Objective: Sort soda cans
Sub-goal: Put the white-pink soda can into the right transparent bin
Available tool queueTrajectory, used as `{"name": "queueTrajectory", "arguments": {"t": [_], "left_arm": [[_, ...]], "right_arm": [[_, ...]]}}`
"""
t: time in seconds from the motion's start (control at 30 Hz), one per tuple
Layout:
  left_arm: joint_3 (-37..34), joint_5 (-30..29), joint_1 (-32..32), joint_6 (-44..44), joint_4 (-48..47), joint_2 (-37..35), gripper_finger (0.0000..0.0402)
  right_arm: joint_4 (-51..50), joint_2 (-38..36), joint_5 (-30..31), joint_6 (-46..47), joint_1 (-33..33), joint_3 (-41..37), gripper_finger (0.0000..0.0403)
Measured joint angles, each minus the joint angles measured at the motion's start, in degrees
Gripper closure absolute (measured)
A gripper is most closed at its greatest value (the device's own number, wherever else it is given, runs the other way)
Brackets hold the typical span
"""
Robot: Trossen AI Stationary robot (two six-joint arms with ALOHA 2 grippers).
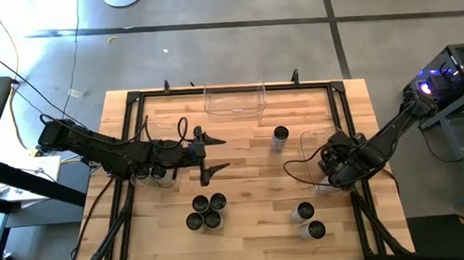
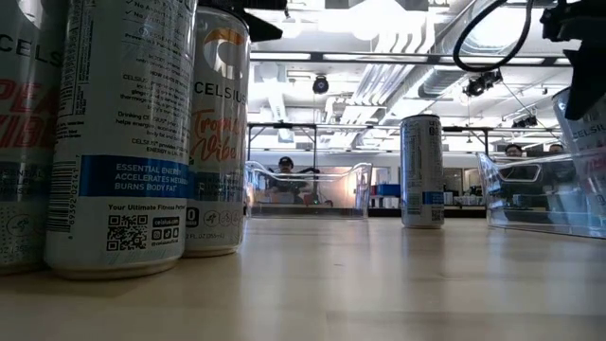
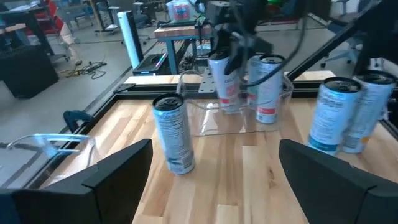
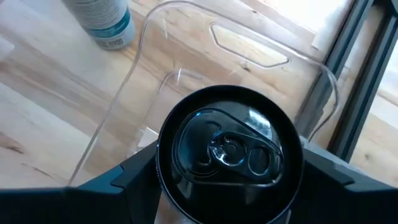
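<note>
Wooden table (image 1: 254, 225), right gripper (image 4: 227, 163) holding can (image 4: 229, 152) over clear bin (image 4: 186, 68), left gripper (image 1: 211, 157) wide.

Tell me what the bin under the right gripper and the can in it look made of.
Bin: clear, glossy, likely plastic; the wood grain shows through its walls. Soda can between the right gripper fingers: likely metal, with a dark shiny top, pull tab and rolled rim. Table: pale wooden planks.
</note>
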Motion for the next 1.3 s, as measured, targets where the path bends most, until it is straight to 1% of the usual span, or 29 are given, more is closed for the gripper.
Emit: {"name": "queueTrajectory", "arguments": {"t": [0.17, 0.2, 0.33, 0.4, 0.53, 0.73, 0.8, 0.9, 1.07, 1.13, 1.23, 1.3], "left_arm": [[0.00, 0.72, 1.82, -0.84, -1.11, 0.00, 0.0057], [0.00, 2.29, 2.40, -0.60, -1.31, 0.00, 0.0057], [0.00, 12.85, 5.26, 1.98, -2.63, 1.23, 0.0057], [0.00, 14.80, 6.16, 2.14, -1.87, 3.01, 0.0057], [0.00, 15.33, 7.16, 5.87, 3.76, 7.85, 0.0057], [0.00, 15.48, 7.02, 12.03, 16.31, 15.17, 0.0057], [0.32, 15.70, 7.22, 11.64, 20.69, 16.89, 0.0057], [1.36, 18.17, 8.24, 11.83, 25.20, 18.55, 0.0057], [2.88, 19.63, 9.51, 12.21, 26.86, 20.26, 0.0057], [3.47, 22.54, 10.20, 11.21, 26.15, 20.24, 0.0057], [3.61, 28.05, 11.28, 11.60, 26.75, 20.17, 0.0057], [3.60, 28.94, 11.72, 11.60, 26.94, 20.20, 0.0057]], "right_arm": [[-0.07, 1.21, 2.18, 2.00, 0.00, 0.00, 0.0140], [-0.13, 1.62, 2.69, 2.41, 0.00, 0.00, 0.0140], [-0.18, 2.93, 3.81, 2.57, -0.17, 0.01, 0.0139], [-0.06, 3.39, 5.60, 2.88, -0.15, 0.02, 0.0139], [-0.16, 3.72, 8.42, 3.84, -0.08, 0.75, 0.0139], [-0.22, 3.65, 19.82, 1.00, 0.00, 4.79, 0.0142], [-0.25, 3.78, 22.68, -0.86, 0.00, 6.88, 0.0143], [0.31, 4.02, 25.03, -5.07, 0.00, 10.18, 0.0143], [1.80, 4.02, 32.46, -13.14, -0.01, 15.20, 0.0144], [3.14, 3.98, 34.07, -17.63, -0.02, 16.80, 0.0144], [9.70, 4.02, 36.01, -26.39, -0.02, 18.43, 0.0144], [16.13, 4.02, 36.67, -35.27, -0.02, 19.00, 0.0144]]}}
